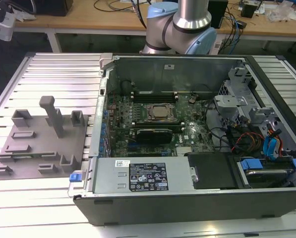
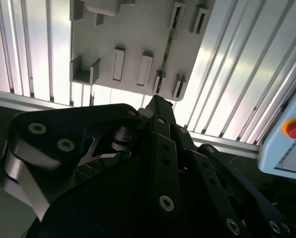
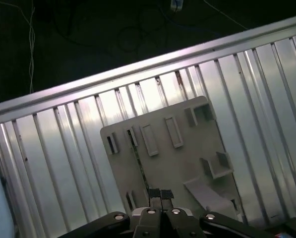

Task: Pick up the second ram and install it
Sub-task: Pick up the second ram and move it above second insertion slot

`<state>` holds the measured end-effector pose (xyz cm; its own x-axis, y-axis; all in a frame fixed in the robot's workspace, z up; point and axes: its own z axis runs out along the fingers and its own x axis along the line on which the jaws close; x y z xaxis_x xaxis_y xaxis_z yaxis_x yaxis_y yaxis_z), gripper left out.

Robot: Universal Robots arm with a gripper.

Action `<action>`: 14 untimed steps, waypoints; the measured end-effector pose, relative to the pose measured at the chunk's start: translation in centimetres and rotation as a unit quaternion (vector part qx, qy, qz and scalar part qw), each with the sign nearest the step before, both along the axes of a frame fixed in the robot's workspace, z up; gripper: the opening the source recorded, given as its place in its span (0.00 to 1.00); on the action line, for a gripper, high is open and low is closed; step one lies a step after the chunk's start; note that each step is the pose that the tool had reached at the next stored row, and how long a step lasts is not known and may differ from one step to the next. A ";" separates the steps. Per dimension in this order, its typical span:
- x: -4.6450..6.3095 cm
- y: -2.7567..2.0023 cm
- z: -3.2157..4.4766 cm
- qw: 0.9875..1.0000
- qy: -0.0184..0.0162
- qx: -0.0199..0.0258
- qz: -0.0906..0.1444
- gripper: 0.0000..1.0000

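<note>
Nearest the lens in the first wrist view is the black, bolted linkage of the hand (image 3: 160, 193). Its two pads (image 3: 154, 193) sit drawn together with only a hairline seam between them, and we see nothing clamped there. Beyond the fingertips lies the grey plastic holder tray (image 3: 187, 148) with raised slots and posts, flat on the ribbed aluminium worktop (image 3: 63, 163). The second ram (image 3: 139, 157), seen edge-on as a long, thin dark strip, stands in the tray's slots and runs away from the fingertips. The hand and ram do not touch. In the exterior view the tray (image 1: 33, 148) sits beside the open dark computer case (image 1: 187, 206), on the exterior view's left.
</note>
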<state>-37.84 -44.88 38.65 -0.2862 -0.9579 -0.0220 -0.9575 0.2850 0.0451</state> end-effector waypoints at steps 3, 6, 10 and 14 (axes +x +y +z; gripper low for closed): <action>0.0 0.00 0.00 1.000 0.000 0.000 0.017 0.08; 0.0 0.00 0.00 1.000 0.000 0.000 0.030 0.08; 0.0 0.00 0.00 0.999 0.000 0.000 0.045 0.08; 0.0 0.00 0.00 0.998 0.000 0.000 0.063 0.08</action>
<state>-37.84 -44.89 38.65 -0.1633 -0.9863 -0.0221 -0.9857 0.1622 0.0452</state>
